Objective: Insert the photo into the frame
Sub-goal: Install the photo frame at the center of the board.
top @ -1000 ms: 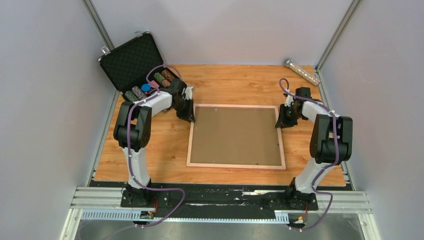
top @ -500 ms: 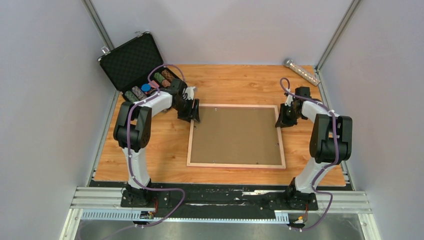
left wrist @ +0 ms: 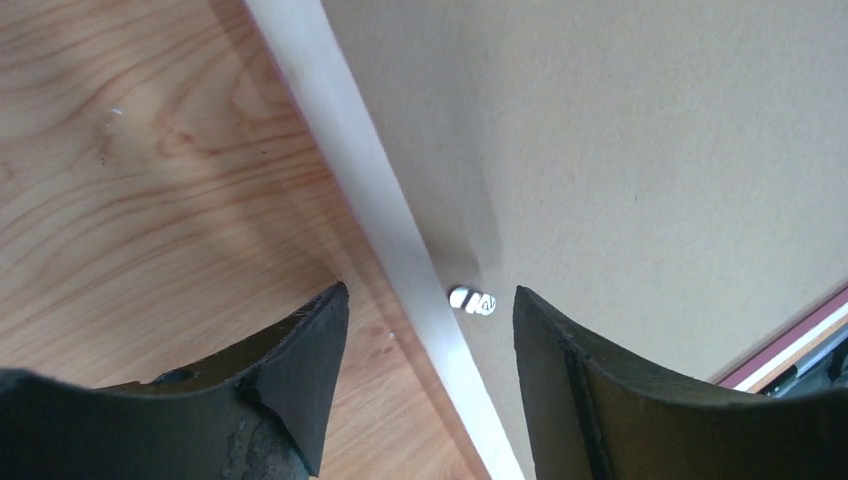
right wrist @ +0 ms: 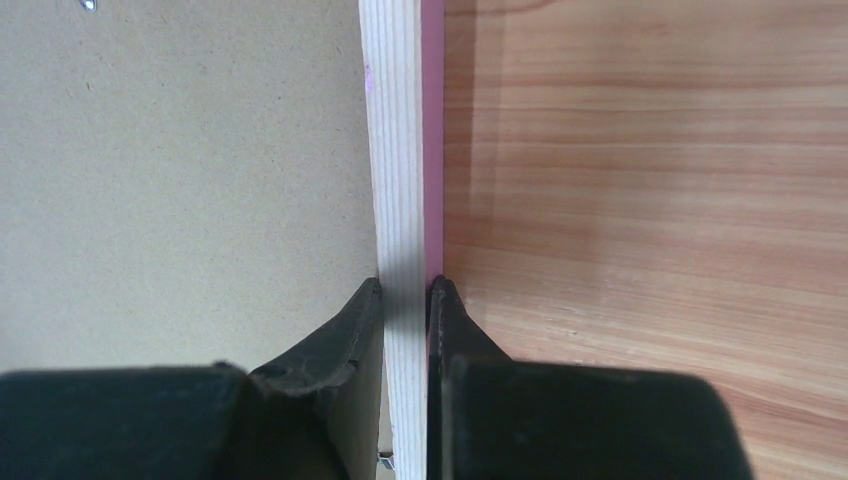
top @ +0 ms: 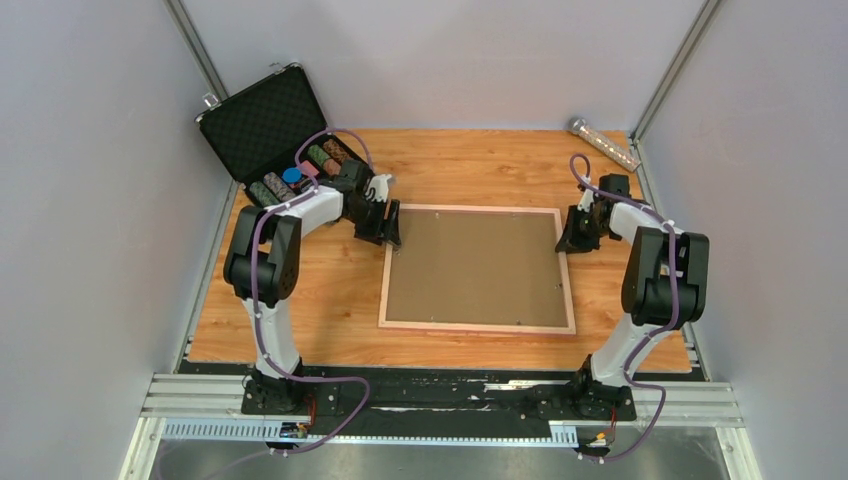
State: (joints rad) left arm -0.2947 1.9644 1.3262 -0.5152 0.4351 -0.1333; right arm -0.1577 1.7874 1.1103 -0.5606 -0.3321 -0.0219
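Observation:
The frame (top: 478, 327) lies face down on the wooden table, and its brown backing board (top: 472, 265) fills it. The photo is hidden. My left gripper (top: 390, 232) stands open astride the frame's left rail (left wrist: 340, 130) near the far left corner and grips nothing. A small metal tab (left wrist: 471, 299) shows between its fingers. My right gripper (top: 567, 240) is shut on the frame's right rail (right wrist: 390, 130) near the far right corner. One finger rests on the backing board side, the other on the pink outer edge (right wrist: 432, 130).
An open black foam-lined case (top: 262, 125) holding several rolls stands at the back left, just behind my left arm. A silvery tube (top: 603, 143) lies at the back right corner. Grey walls close in on both sides of the table (top: 460, 160).
My left gripper has opened and let go of the left rail. The frame has slid slightly to the right, with my right gripper closed tighter on its right rail.

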